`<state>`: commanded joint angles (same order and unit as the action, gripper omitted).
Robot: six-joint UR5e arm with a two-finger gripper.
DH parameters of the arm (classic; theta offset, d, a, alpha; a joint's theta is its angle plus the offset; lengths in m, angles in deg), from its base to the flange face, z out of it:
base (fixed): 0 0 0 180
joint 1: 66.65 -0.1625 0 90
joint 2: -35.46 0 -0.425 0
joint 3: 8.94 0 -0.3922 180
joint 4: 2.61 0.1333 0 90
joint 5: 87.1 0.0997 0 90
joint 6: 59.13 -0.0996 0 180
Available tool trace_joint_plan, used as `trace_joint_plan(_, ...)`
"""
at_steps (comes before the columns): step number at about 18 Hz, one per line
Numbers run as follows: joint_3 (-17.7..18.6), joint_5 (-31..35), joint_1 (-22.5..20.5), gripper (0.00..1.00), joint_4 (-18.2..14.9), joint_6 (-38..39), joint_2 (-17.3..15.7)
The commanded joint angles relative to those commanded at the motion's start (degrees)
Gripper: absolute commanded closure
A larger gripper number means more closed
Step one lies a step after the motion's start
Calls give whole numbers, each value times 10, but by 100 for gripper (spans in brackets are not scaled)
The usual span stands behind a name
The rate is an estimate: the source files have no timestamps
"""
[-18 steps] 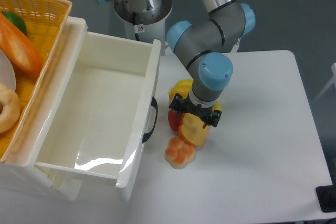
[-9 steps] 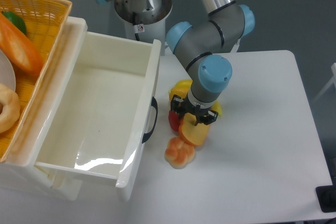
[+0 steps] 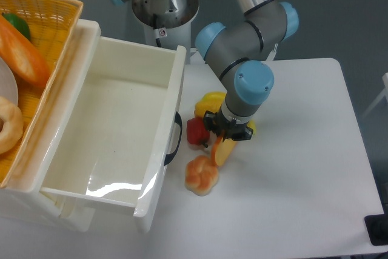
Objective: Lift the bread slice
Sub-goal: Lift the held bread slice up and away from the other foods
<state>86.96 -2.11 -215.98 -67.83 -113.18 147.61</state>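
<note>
With the gripper (image 3: 225,136) clamped on the bread slice (image 3: 220,151), which hangs edge-on just beside the peach bun (image 3: 201,175) and red piece (image 3: 195,131), a straight vertical lift seems best to avoid dragging neighbours.

You're looking at a robotics lab bench, plain white table (image 3: 303,168), grey floor around it, robot arm (image 3: 242,34) on a round pedestal base (image 3: 165,7) at 12 o'clock, white plastic bin (image 3: 115,125) and wicker basket (image 3: 48,13) of toy food at 9 o'clock
</note>
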Motion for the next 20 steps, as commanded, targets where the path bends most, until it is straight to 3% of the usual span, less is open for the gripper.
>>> trace_joint_plan(3,-25,-1,-14,100,1,-1,-1)
trace_joint_plan(7,-84,17,-25,100,7,-4,17)
trace_joint_plan(9,-115,60,-25,100,6,-44,32)
trace_joint_plan(13,-173,64,-37,100,4,-117,54)
trace_joint_plan(16,-186,63,-48,100,-1,-163,54)
trace_joint_plan(20,-190,69,-49,100,-2,-167,52)
